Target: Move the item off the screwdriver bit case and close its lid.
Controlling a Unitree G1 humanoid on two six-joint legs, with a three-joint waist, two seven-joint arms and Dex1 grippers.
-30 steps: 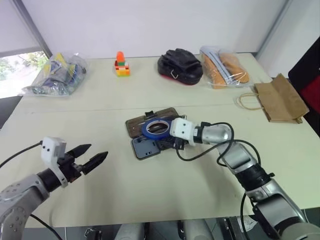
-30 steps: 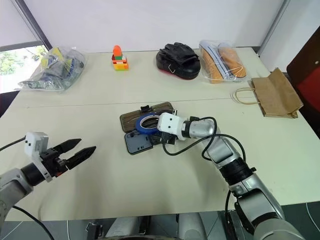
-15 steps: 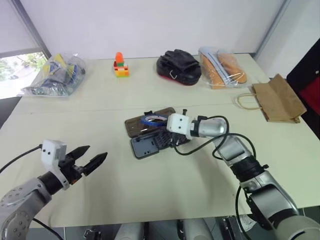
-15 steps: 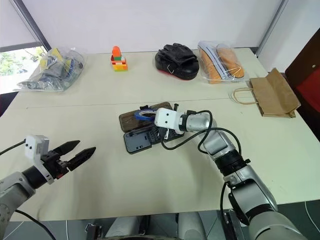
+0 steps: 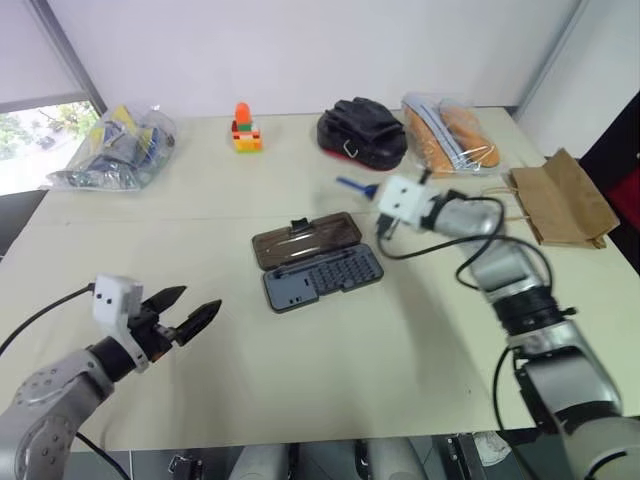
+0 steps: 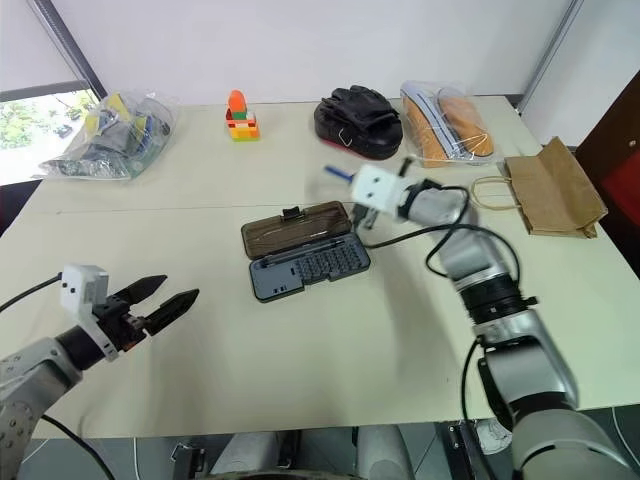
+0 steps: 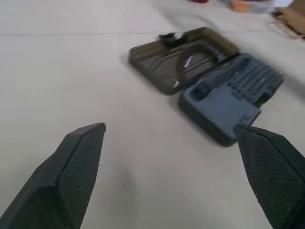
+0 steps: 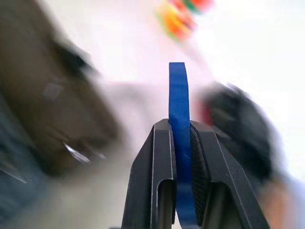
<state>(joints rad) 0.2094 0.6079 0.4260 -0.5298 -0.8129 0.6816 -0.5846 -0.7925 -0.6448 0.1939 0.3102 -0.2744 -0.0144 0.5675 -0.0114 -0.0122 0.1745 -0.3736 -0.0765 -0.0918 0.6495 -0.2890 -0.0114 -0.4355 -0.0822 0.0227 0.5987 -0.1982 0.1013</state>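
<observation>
Right claw point(image 8: 178, 143) pinched on the blue tape ring point(image 8: 177, 102), gripping its band edge-on; ring held in the air beyond the far right corner of the screwdriver bit case point(image 5: 322, 276), clear of it. Case sits mid-bench, open, its smoky-brown lid point(image 5: 303, 240) laid flat on the far side, black latch tab at the lid's far edge.

Step in hand, as I judge it: set the tape down. Best done on bare bench point(image 5: 300, 370) to the right of the case, lowered until it touches before release so it doesn't roll off its edge.

Left claw point(image 5: 183, 317) hangs spread wide, empty, near the bench's front left corner, well apart from the case.

Far edge is crowded: black glove point(image 5: 360, 128), bagged slippers point(image 5: 448, 132), toy blocks point(image 5: 243, 130), plastic bag point(image 5: 112, 148). Paper bag point(image 5: 560, 198) at the right edge. Nothing blocks the lid's swing.
</observation>
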